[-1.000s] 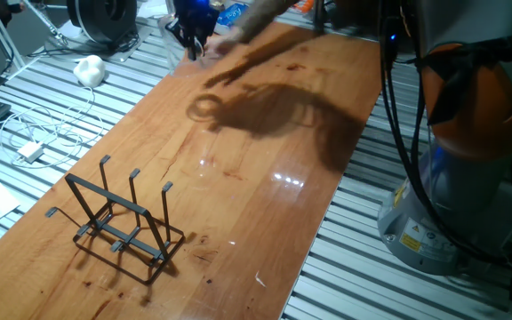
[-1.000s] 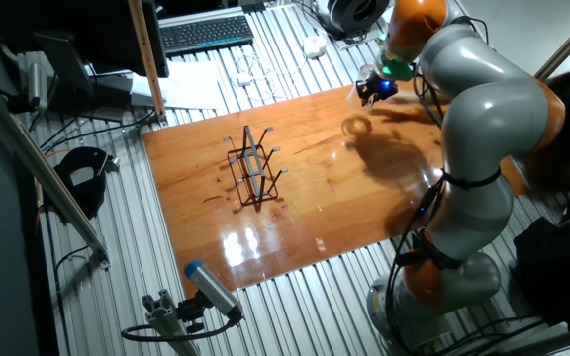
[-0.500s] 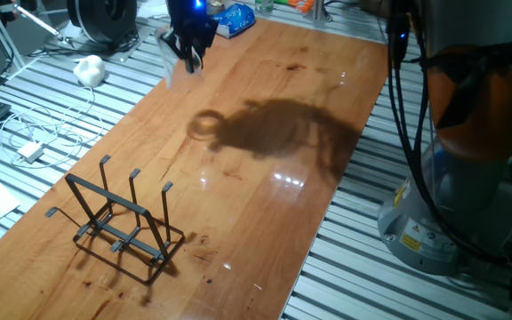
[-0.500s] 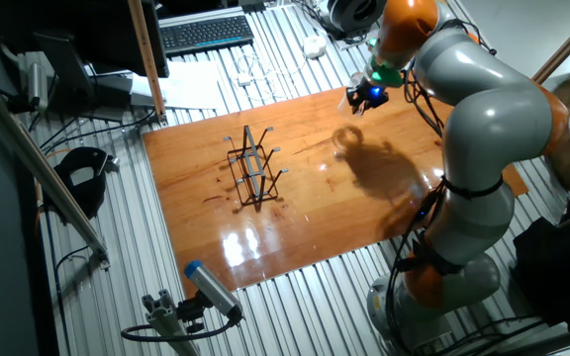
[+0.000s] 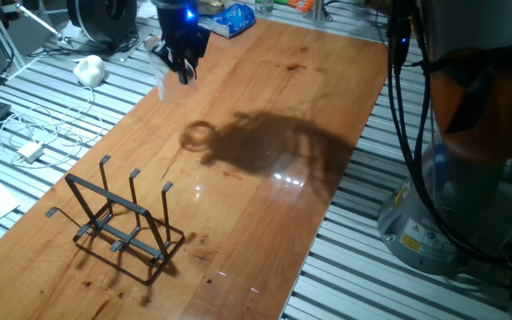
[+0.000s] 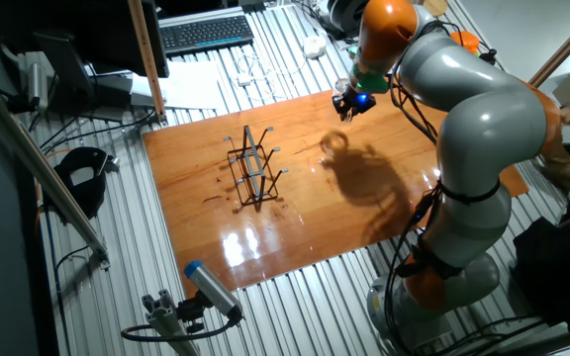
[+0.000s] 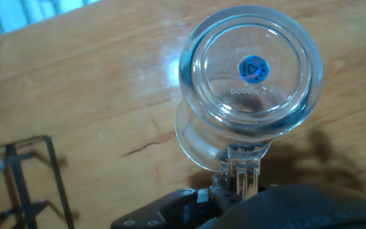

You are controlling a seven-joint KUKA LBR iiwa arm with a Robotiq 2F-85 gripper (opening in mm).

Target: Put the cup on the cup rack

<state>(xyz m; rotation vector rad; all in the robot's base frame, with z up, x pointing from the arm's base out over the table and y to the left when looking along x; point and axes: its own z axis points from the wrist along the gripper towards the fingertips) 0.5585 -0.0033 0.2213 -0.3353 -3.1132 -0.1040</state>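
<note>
- Gripper (image 5: 181,64) grasps the cup (image 7: 250,73) by its handle, carried above the surface (image 5: 265,133).
- It has moved closer to the rack (image 5: 118,222) over the last second; placing remains.

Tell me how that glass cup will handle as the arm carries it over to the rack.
The cup is clear glass, so probably rigid, smooth and breakable if dropped. The pincer seems to hold it only by the handle, so it may swing or slip. Its mouth looks wide enough to go over a prong of the rack.
</note>
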